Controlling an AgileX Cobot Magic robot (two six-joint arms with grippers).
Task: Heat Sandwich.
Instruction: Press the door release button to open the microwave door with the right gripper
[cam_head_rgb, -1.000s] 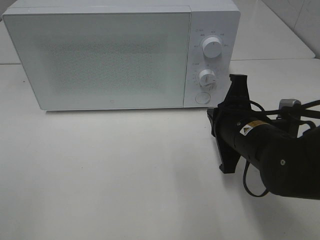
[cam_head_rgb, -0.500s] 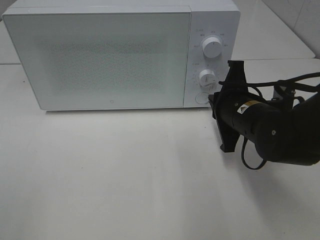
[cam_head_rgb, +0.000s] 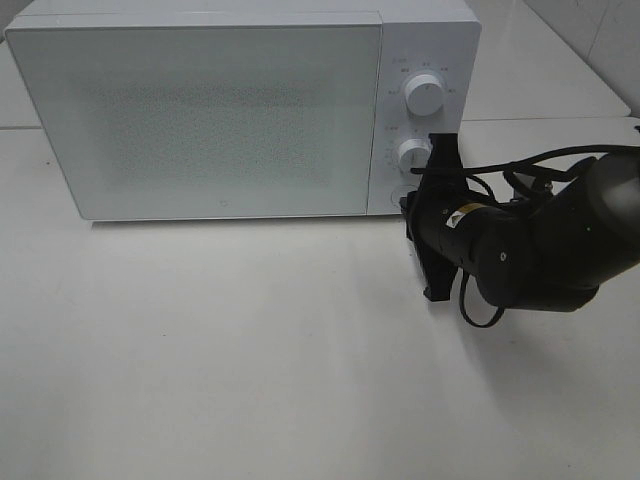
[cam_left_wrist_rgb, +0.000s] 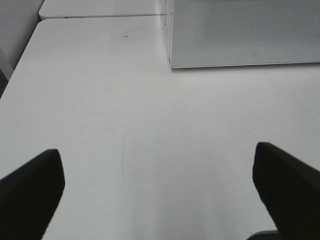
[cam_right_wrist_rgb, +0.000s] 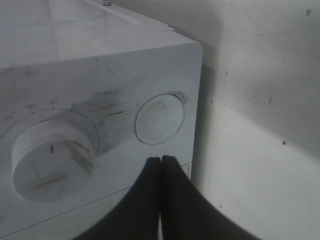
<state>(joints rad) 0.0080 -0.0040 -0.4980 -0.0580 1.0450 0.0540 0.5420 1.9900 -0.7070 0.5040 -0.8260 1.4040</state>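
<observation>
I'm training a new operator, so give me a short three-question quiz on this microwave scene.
1. True or false: the microwave door is open.
2. The right claw has its tips nearest to: A the upper dial; B the round button; C a plate.
3. Fill in: the left claw is ____.
Key: 1 false; 2 B; 3 open.

Appliance: white box-shaped microwave oven, upright on the white tabletop
Door: shut, speckled front
Controls: two round white knobs, right-side panel
</observation>
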